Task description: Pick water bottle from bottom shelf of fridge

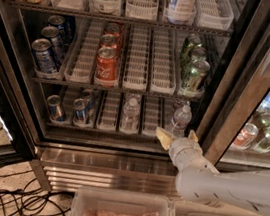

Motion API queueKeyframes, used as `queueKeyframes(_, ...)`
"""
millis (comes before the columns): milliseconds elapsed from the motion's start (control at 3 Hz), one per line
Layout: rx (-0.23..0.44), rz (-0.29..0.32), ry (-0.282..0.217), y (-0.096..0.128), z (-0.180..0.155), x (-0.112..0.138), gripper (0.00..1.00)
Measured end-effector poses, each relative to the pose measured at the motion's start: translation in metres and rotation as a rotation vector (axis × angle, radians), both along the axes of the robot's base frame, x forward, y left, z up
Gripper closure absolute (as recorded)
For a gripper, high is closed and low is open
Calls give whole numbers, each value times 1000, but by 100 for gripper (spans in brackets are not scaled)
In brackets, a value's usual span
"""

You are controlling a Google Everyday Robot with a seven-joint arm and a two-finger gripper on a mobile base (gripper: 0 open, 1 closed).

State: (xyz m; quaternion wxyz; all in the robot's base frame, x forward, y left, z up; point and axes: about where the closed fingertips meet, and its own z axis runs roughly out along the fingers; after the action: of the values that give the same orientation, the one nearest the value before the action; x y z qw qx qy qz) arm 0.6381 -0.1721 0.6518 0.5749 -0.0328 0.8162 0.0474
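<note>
By the look, a shop or canteen drinks corner: a glass-doored commercial display fridge [116,165] fills the view, its white lane trays [138,60] stocked with soda cans [106,64] at 11 o'clock, a neighbouring bay [263,160] at 3 o'clock. The gripper [178,135], fingers apart, hangs at 4 o'clock before the bottom shelf [101,130]

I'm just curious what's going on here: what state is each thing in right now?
fridge: door open.
gripper: open, just before the right water bottle on the bottom shelf.
right water bottle: upright, capped, not gripped.
middle water bottle: upright, capped.
soda cans: upright.
</note>
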Motion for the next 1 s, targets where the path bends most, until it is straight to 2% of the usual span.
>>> queueKeyframes(333, 52, 40, 27, -1, -13, 11, 16)
queueKeyframes(1000, 59, 44, 33, 0, -14, 7, 25)
